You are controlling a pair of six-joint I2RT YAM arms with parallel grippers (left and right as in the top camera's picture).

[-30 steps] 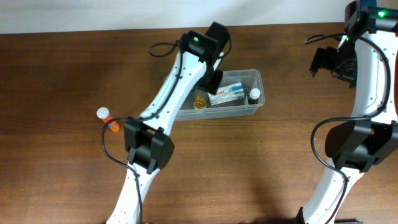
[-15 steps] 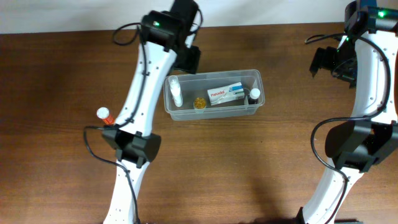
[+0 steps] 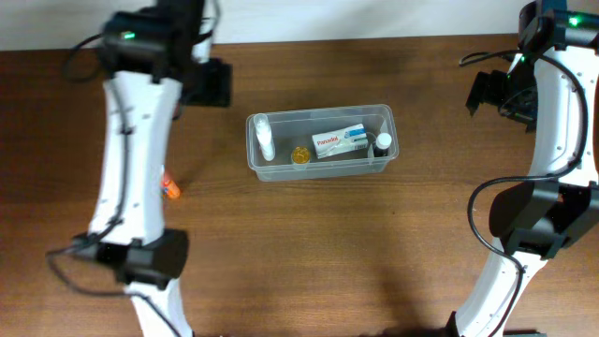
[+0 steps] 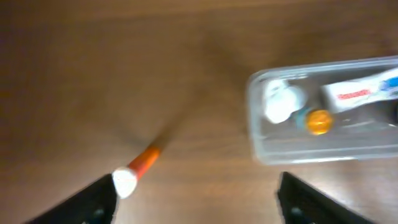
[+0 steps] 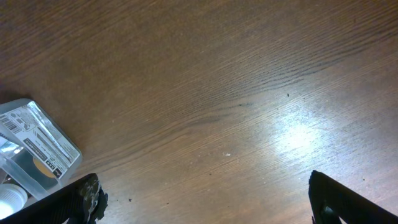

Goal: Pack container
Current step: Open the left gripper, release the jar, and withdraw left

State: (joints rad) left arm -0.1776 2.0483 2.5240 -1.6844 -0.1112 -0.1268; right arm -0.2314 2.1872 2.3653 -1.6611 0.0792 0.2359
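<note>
Plainly, the left jaws stand wide apart with nothing between them: in the left wrist view their two tips sit at the lower corners of the picture with bare counter [image 4: 93, 74] between. The right jaws are likewise spread wide and empty, held well off from the container's [image 3: 318, 174] bottle-cap end.

Just ahead of the left jaws lies a slim orange vial [image 4: 140, 169] with a white cap, on its side, well apart from the container's [image 4: 255, 124] short end where the white bottle [image 3: 265, 139] lies. It appears to be the one thing not yet packed.

The likely trouble is the vial itself. It is round and lying flat, so a pinch that lands off-centre could squirt it out or set it rolling away. It also lies slantwise to the container, so the jaws would need turning to close across it. The tub looks light, and a knock from the arm could shove it. Room inside is tight beside the box [image 3: 340, 141], the amber piece [image 3: 299, 154] and the white-capped bottle [image 3: 383, 142], so a careless drop could catch the rim.

The container sits mid-counter, mouth upward, its long axis running side to side across the overhead view.
</note>
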